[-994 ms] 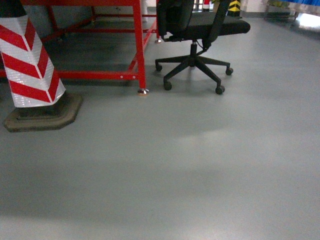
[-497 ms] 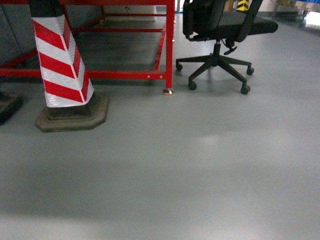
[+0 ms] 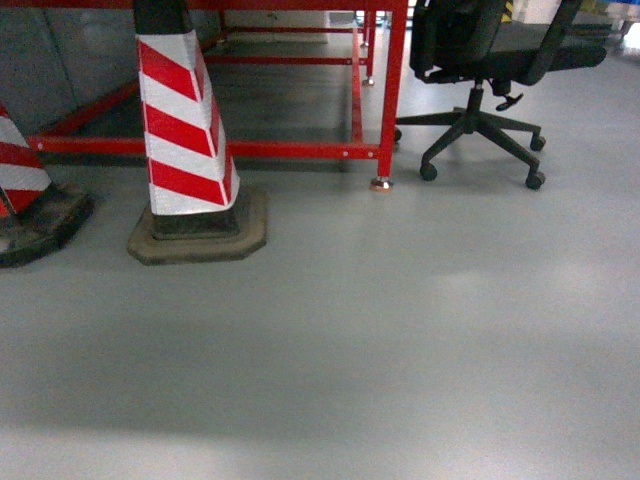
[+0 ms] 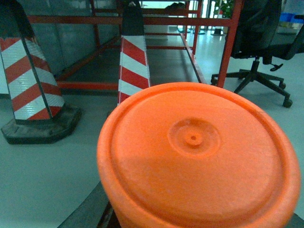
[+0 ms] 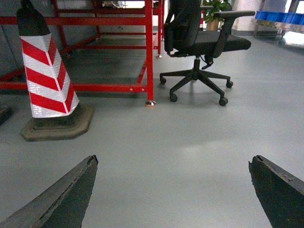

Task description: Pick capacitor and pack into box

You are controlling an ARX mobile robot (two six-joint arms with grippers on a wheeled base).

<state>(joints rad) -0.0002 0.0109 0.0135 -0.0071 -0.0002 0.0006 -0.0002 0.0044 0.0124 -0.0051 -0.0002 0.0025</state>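
Since the earlier head frames, everything is shifted rightward in the view: the striped cone [image 3: 185,130] is now seen left of centre rather than at the left edge, a second cone [image 3: 25,195] is brought in at the far left, and the office chair [image 3: 490,70] is pushed to the upper right.

Nearest in the left wrist view, the lower frame is filled by a round orange disc [image 4: 197,156] with a small central boss; the left hand itself is hidden behind it, so it cannot be told whether it is apart or together. In the right wrist view, the right hand [image 5: 173,190] is held wide apart, its two dark fingertips [image 5: 61,197] being seen at the lower corners with only bare grey floor [image 3: 380,330] between them.

Farther off, the cones are stood on dark bases on the floor. Behind them, a red metal frame [image 3: 390,90] is seen across the upper part. The box and capacitor are not shown in any view.
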